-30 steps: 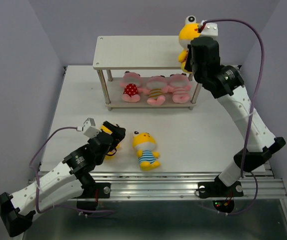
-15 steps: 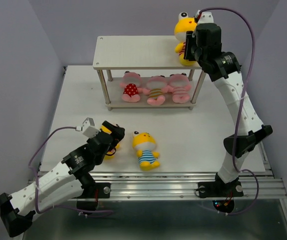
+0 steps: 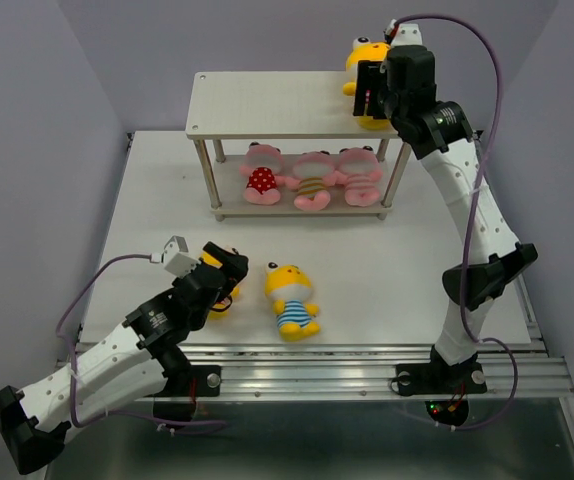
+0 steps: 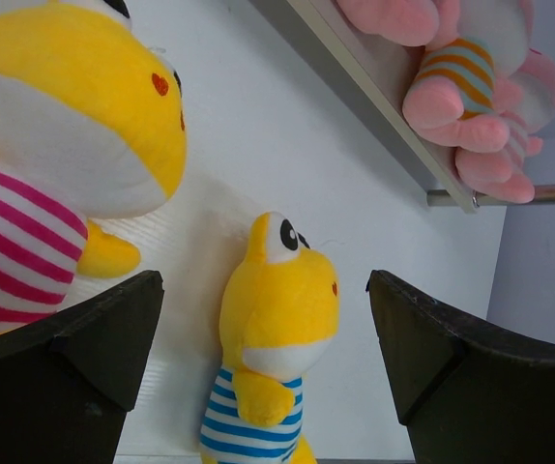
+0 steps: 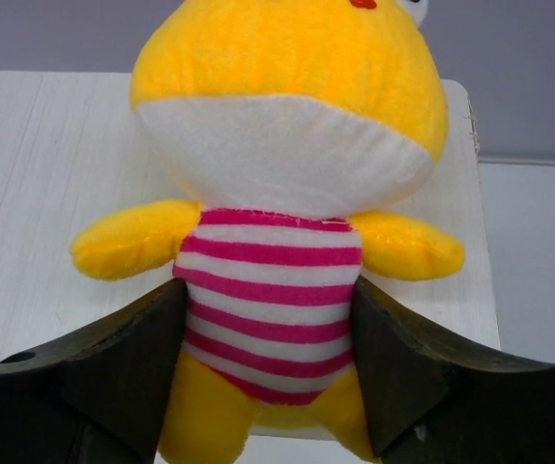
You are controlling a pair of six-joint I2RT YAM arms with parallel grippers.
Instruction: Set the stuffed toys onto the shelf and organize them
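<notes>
Two yellow toys [image 3: 290, 297] sit just ahead of left gripper [image 4: 263, 280], fingers spread, empty; right gripper [image 5: 268, 319] straddles third toy [image 5: 277, 193] on shelf [image 3: 267, 105], grip unclear.

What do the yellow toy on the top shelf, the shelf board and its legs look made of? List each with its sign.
Yellow toy: soft plush fabric, fuzzy matte nap; its shirt looks like striped cloth.
Shelf board: pale matte wood or wood-look laminate, fine grain lines show; cannot tell which.
Legs: likely metal, thin, pale, slightly shiny.
</notes>
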